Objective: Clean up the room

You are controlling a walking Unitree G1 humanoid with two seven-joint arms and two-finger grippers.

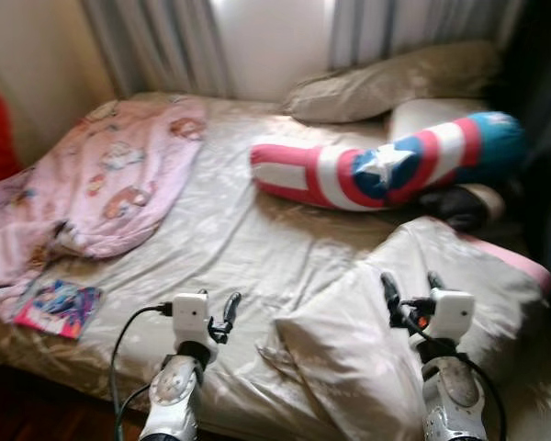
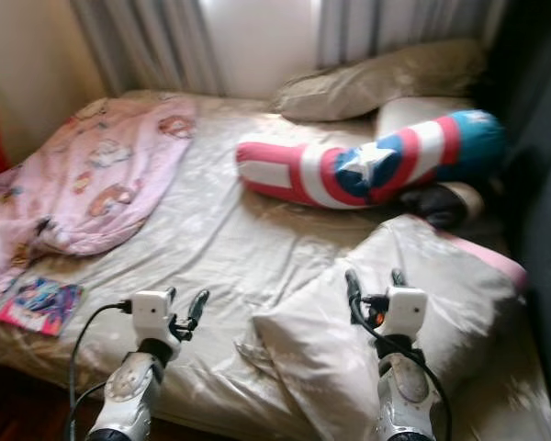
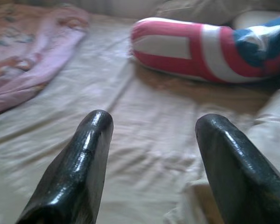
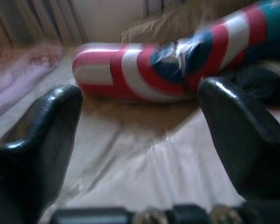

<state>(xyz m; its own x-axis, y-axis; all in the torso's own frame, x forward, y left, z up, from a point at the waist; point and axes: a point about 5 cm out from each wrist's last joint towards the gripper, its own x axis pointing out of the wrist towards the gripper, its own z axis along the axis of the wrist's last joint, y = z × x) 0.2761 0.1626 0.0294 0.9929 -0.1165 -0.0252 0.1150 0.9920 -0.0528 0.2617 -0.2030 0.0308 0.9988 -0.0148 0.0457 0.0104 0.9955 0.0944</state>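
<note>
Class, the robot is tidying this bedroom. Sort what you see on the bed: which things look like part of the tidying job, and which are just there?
Likely part of the job:
pink blanket, rumpled
colourful book at the bed's edge
beige pillow under the open right gripper
star bolster

Just there:
bed sheet
curtains
far pillow

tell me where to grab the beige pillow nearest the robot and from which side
Probably its near left corner, coming from the robot's left. The pillow lies flat on the bed, and that corner sticks out toward the open left claw. The right claw hovers open above the pillow's middle, where nothing sticks up to pinch.
</note>
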